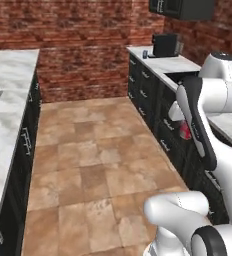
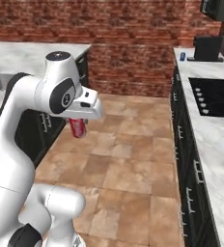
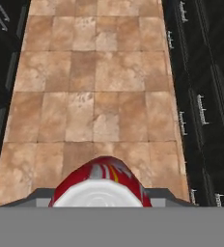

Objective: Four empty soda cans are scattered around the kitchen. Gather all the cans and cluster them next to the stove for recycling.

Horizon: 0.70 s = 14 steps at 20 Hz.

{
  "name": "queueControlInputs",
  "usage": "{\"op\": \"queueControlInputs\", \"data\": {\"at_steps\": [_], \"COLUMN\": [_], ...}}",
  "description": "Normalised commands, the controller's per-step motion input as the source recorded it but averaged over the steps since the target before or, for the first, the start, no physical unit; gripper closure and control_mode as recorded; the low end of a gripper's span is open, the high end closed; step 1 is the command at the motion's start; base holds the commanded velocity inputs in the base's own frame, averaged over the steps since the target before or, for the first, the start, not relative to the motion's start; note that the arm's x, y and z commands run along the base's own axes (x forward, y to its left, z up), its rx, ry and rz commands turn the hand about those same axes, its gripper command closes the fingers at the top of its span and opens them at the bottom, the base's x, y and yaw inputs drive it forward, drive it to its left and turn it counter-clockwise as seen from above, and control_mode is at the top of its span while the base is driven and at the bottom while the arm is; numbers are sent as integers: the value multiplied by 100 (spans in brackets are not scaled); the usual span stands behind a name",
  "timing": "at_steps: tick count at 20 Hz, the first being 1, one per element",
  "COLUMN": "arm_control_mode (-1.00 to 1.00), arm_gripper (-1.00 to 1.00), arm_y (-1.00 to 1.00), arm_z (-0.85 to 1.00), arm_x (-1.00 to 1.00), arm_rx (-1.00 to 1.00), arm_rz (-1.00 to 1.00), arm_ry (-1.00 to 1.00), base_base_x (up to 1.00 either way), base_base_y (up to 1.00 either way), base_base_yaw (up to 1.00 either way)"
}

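Gripper (image 2: 78, 126) was clamped on the red soda can (image 2: 78, 128), carried above the tile floor (image 2: 133, 159), well apart from the stove (image 2: 220, 99) at far right. Empty, thin-walled and slick, it probably dents easily; a mid-body grip looked safest.

red can (image 3: 100, 182) clamped at hand, silver top near | tile floor (image 3: 94, 96) below | black cabinets (image 3: 205, 96) both sides
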Motion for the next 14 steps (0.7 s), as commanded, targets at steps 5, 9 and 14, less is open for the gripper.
{"op": "queueControlInputs", "data": {"at_steps": [5,9,14], "arm_control_mode": [100,100,100], "arm_gripper": [100,100,100], "arm_y": [0,0,0], "arm_z": [0,0,0], "arm_x": [0,0,0], "arm_rx": [0,0,0], "arm_rz": [0,0,0], "arm_ry": [0,0,0], "base_base_x": [100,100,100], "base_base_y": [-2,-7,-5], "base_base_yaw": [16,9,1]}}
